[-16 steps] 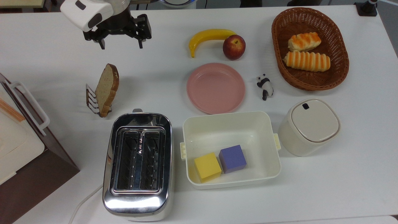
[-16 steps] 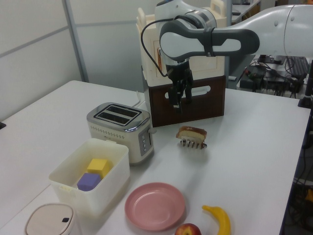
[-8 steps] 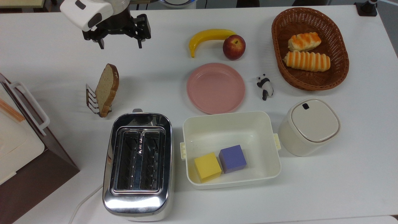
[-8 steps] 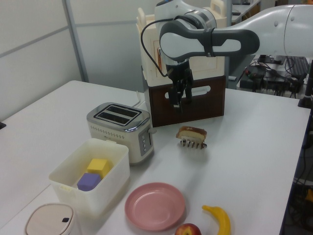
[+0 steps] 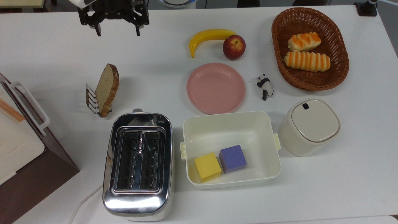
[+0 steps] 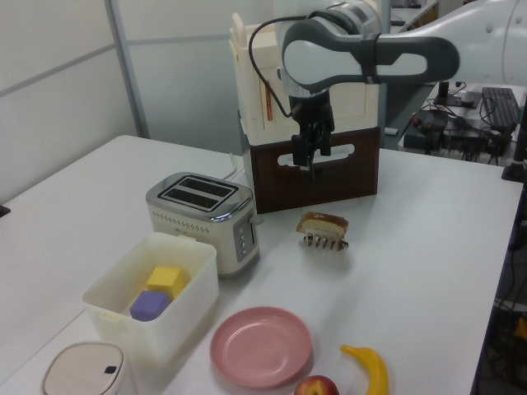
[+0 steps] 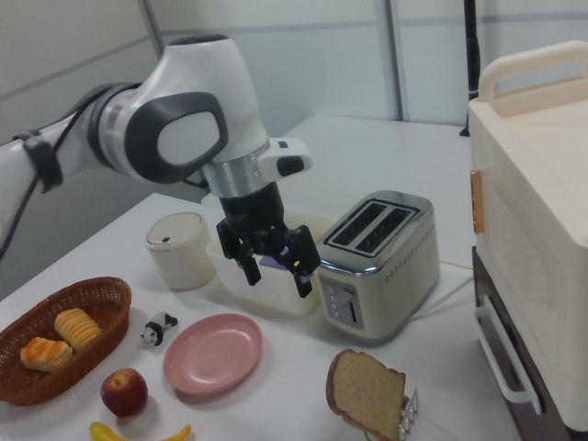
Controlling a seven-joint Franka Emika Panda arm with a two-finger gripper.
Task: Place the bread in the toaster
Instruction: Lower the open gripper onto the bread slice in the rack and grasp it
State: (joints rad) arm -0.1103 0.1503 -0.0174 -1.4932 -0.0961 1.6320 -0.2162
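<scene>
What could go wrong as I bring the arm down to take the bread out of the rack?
1. The bread leans tilted in the small wire rack, so the open gripper could push it over or drag the light rack along.
2. The toaster stands right beside the rack; a low carry might clip its chrome edge.
3. The slots are narrow, so a tilted slice could catch on the wire grids.
</scene>
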